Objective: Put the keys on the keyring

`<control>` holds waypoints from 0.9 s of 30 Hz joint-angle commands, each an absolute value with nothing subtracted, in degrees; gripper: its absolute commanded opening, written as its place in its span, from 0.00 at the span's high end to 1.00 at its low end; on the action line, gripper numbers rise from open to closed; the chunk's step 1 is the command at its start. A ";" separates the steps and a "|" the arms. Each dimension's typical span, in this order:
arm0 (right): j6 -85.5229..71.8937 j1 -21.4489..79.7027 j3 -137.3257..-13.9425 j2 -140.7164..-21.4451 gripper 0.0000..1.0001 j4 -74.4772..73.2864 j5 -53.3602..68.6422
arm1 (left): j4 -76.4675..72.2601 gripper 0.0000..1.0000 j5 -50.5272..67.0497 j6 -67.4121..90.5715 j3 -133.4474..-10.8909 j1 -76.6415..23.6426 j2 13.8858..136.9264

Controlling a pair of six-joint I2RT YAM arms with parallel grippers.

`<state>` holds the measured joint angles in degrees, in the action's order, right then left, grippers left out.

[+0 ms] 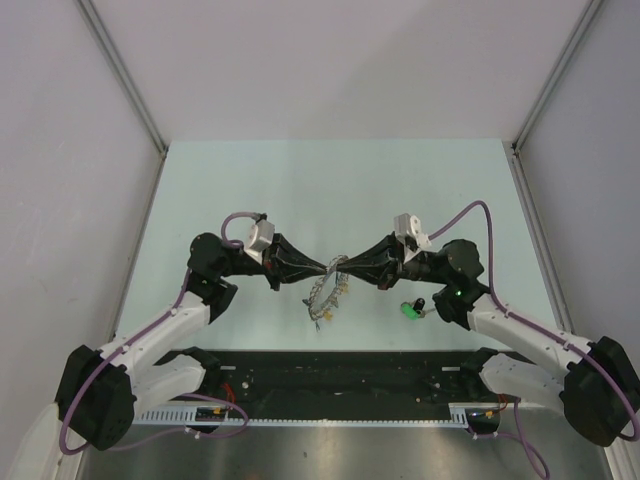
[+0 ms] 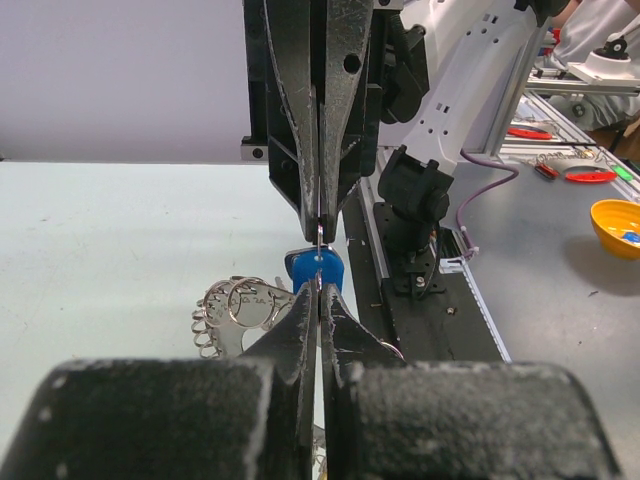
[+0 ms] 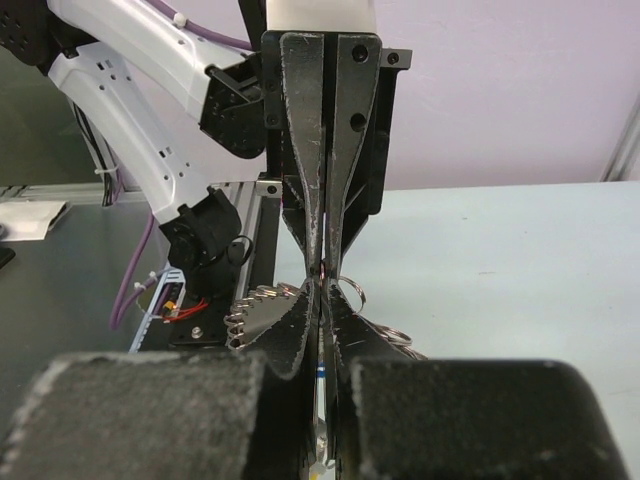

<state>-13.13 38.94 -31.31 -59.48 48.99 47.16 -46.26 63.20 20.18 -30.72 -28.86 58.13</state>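
Over the pale green tabletop (image 1: 300,190), at frame centre, the left end effector (image 1: 324,266) and right end effector (image 1: 344,264) meet tip to tip, both clamped shut, the left apparently pinching the blue key (image 2: 318,268), the right the keyring (image 1: 324,298), which hangs just below them.
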 commanded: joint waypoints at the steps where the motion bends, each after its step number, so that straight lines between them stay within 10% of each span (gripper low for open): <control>1: -11.43 38.93 -33.40 -58.45 1.00 48.87 45.88 | -50.45 1.00 62.93 21.18 -31.03 -29.09 57.92; 27: -11.87 39.20 -33.40 -58.98 1.00 49.75 46.58 | -50.19 1.00 62.84 21.01 -31.03 -29.09 57.92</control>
